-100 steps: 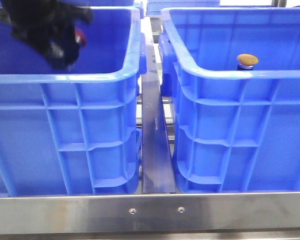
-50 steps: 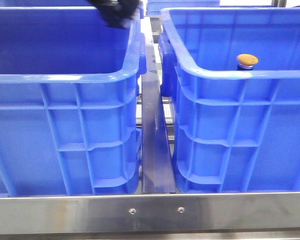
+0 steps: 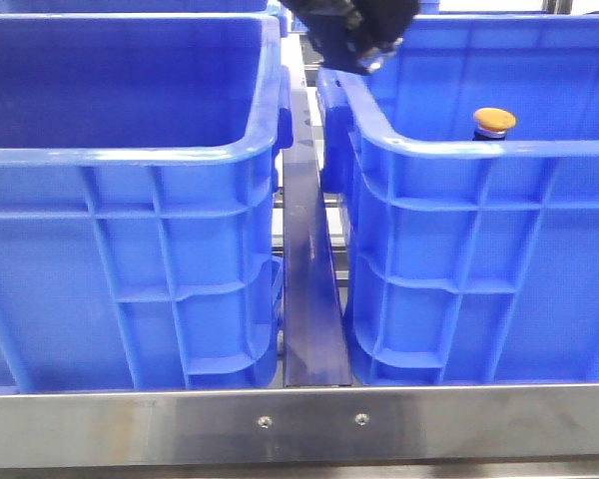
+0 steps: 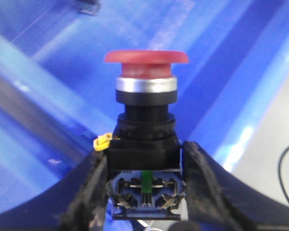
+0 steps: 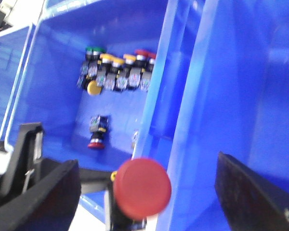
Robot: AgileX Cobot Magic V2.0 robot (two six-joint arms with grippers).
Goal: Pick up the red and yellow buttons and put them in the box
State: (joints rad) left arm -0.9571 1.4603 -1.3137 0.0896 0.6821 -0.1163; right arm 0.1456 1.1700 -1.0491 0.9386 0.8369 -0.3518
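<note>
Since a second ago, my left gripper (image 4: 144, 192) crossed toward the box (image 3: 479, 150), clamping the red button's (image 4: 145, 62) rigid, light body; right gripper (image 5: 149, 192) gapes wide.

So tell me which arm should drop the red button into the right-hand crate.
Left. Its gripper already clamps the red button by its dark body, above the right crate's rim. The right gripper is open and empty.

This looks like an industrial parts-sorting station in a workshop or factory. Two large blue ribbed plastic crates (image 3: 130, 249) (image 3: 479, 259) stand side by side just behind a bare metal frame rail (image 3: 299, 424) with screw heads. One crate holds a row of loose panel push buttons (image 5: 118, 72) with exposed contact blocks.
</note>
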